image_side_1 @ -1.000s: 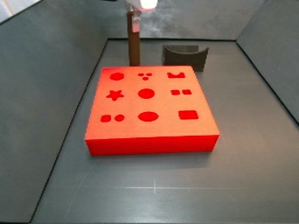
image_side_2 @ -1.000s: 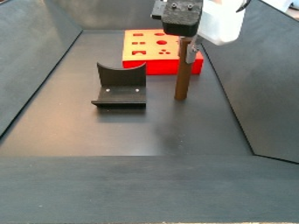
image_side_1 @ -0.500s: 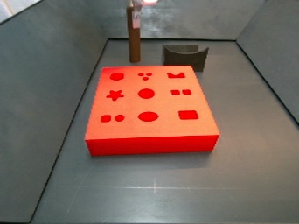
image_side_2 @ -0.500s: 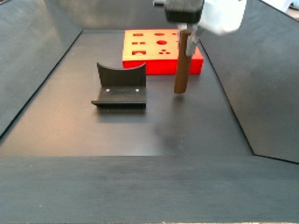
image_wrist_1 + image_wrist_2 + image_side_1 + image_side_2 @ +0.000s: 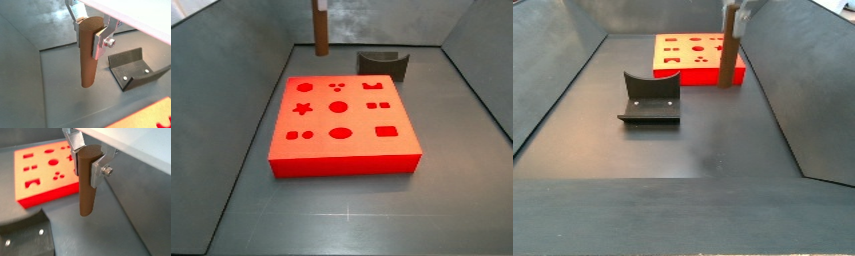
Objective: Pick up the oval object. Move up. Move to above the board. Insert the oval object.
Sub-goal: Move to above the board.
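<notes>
A: What sat nearest in a side view?

B: Bare dark bench (image 5: 687,150), then the fixture (image 5: 649,98), standing close to the red board.

A: And the peg?

B: The peg (image 5: 727,48) hung upright in the air, clear of the bench, its top clamped in the end effector (image 5: 92,31). In both wrist views a silver finger (image 5: 101,168) pressed flat against its upper part, so the end effector was clenched on the peg. Its lower end pointed straight down with nothing touching it.

A: Where was the board?

B: Farther off in that side view, the red board (image 5: 679,70) lay flat on the bench. In a side view from the opposite end, the peg (image 5: 321,27) hung beyond the board's far edge (image 5: 339,79), not over it.

A: Which step was in hand?

B: By my judgement, the lift: the pick was done, the peg was raised, and the carry had not yet begun.

A: What does the next move call for?

B: Probably rising higher first, then travelling sideways until the peg stood over the oval hole (image 5: 341,133), turned to match its long axis.
</notes>
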